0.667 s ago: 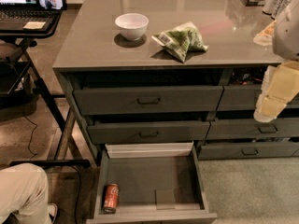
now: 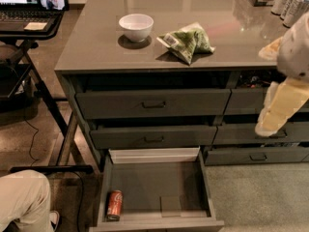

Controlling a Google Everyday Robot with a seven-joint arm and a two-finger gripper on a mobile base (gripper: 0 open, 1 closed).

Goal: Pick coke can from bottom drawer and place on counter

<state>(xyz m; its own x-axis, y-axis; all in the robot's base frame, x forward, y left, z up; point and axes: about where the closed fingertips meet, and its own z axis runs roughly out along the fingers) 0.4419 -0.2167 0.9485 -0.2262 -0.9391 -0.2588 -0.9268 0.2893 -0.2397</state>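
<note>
1. Camera view: the gripper [image 2: 268, 124] hangs at the right edge, in front of the right-hand drawers and just below the counter [image 2: 96, 40]. It is open.
2. The bottom drawer [image 2: 154, 223] of the left stack is pulled out.
3. The coke can [image 2: 114, 205] lies on its side in the drawer's front-left corner, against the left wall and well apart from the gripper.
4. The two handled drawers [image 2: 153, 104] above it are pushed in.
5. On the counter sit a white bowl [image 2: 135, 26] and, just to its right, a crumpled green bag [image 2: 186, 41].
6. Tall pale cans [image 2: 289, 1] stand at the counter's far right corner.
7. A laptop [image 2: 24, 13] rests on a black stand at the left.
8. A person's knee [image 2: 24, 202] in light trousers shows at the lower left.
</note>
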